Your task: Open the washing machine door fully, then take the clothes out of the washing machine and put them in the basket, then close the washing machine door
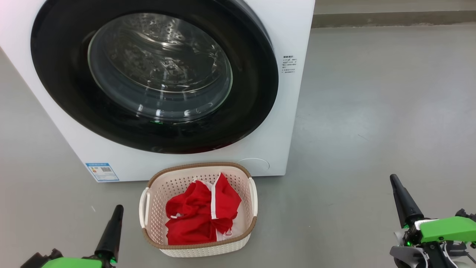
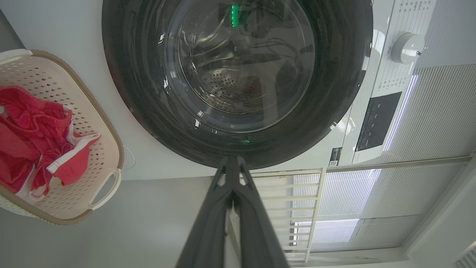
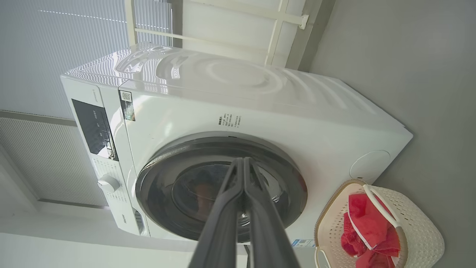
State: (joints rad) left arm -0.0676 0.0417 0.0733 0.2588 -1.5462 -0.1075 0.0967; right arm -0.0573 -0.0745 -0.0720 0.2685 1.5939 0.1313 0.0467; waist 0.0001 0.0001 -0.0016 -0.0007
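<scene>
Door check: the large round glossy black door (image 1: pixel 156 70) with its bulging clear glass porthole sits flush against the front of the big white boxy front-loading washing machine (image 1: pixel 293 111); no gap shows in the head view or either wrist view, so I judge it shut. Through the glass only perforated steel drum is visible, no red. The small cream-white perforated plastic basket (image 1: pixel 197 165) with brown woven-look rim stands on the grey floor (image 1: pixel 372 111) just in front of the washing machine, below the door, and holds the bright red clothes (image 1: pixel 200 214) with thin white trim, heaped inside the rim. Left gripper (image 1: pixel 118 209) is in front of the washing machine, off the basket's left side; right gripper (image 1: pixel 394 180) is well off past the machine's right corner. Both pairs of fingers are pressed together and grip nothing. Judgement: all three steps look complete; the next move calls for no grasp, at most confirming the latch. Orientation: the door faces outward toward the robot, its porthole axis square to the machine front. The basket's mouth points up; its long axis appears to run roughly along the machine front, a handle at each end, slightly skewed.
</scene>
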